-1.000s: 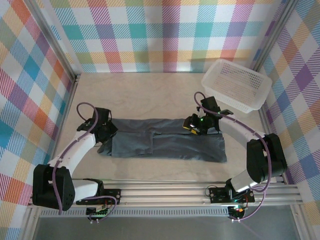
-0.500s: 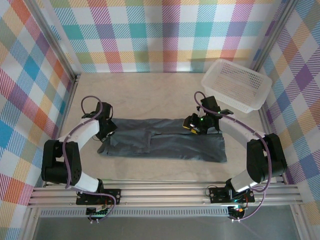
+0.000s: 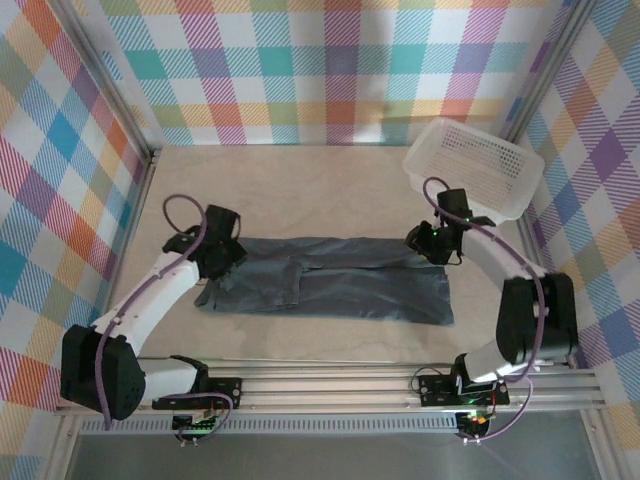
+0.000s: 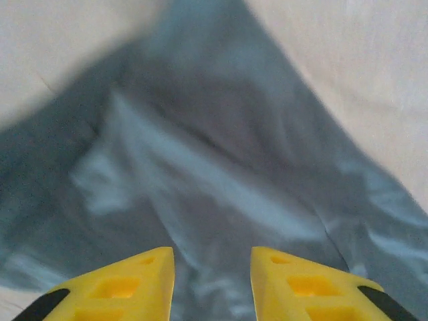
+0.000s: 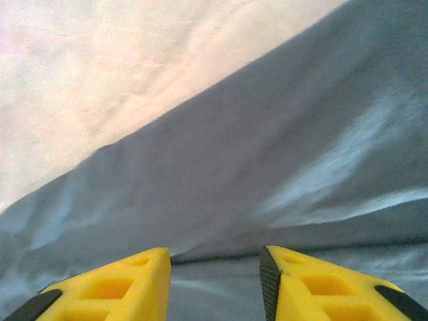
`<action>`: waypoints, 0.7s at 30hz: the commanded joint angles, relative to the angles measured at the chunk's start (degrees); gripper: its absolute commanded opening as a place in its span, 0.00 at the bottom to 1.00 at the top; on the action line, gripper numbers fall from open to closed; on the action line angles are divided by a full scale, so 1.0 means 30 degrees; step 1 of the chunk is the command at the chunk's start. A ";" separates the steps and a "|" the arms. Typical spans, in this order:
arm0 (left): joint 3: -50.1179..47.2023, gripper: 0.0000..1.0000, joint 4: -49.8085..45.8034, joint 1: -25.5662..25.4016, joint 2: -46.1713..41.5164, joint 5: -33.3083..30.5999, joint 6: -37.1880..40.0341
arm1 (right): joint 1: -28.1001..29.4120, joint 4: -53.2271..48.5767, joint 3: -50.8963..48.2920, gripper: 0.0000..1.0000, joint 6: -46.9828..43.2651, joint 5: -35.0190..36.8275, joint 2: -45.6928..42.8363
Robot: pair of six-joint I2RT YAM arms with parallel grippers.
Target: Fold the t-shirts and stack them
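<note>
A dark charcoal-grey t-shirt [image 3: 340, 290] lies folded into a long band across the middle of the table. My left gripper [image 3: 222, 255] hovers at the band's left end, over its far corner. In the left wrist view its yellow fingers [image 4: 137, 284] stand open just above wrinkled grey fabric [image 4: 214, 167], with nothing between them. My right gripper [image 3: 428, 240] sits at the band's far right corner. The right wrist view has its yellow fingers [image 5: 314, 291] open over the shirt's folded edge [image 5: 221, 200], holding nothing.
A white perforated basket [image 3: 472, 168] stands at the back right, close behind my right arm. Bare beige tabletop [image 3: 300, 190] stretches behind the shirt. Plaid walls close in the sides and back. An aluminium rail [image 3: 330, 385] runs along the near edge.
My right gripper has slid right along the shirt's far edge, from right of the middle to the right corner. The left gripper shifted slightly at the left end. The shirt's far edge looks unchanged.
</note>
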 commanded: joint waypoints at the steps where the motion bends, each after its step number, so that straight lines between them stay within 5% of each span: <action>1: -0.1453 0.27 0.1826 -0.0586 0.2563 0.2783 -0.3328 | 0.0120 -0.1283 0.2172 0.37 -0.2046 0.1176 0.2992; 7: -0.0547 0.25 0.2483 -0.0473 0.6505 0.2871 -0.2946 | 0.0145 -0.2844 0.3927 0.35 -0.2672 0.2115 0.5747; 13: 0.1694 0.23 0.1973 0.1690 1.0482 0.2770 -0.1689 | 0.0737 -0.3914 0.1879 0.34 -0.1199 0.1434 0.5516; 21: 1.0790 0.23 0.0304 0.3067 1.5838 0.1642 0.1517 | 0.3189 -0.4126 -0.0953 0.36 0.2867 0.0498 0.2509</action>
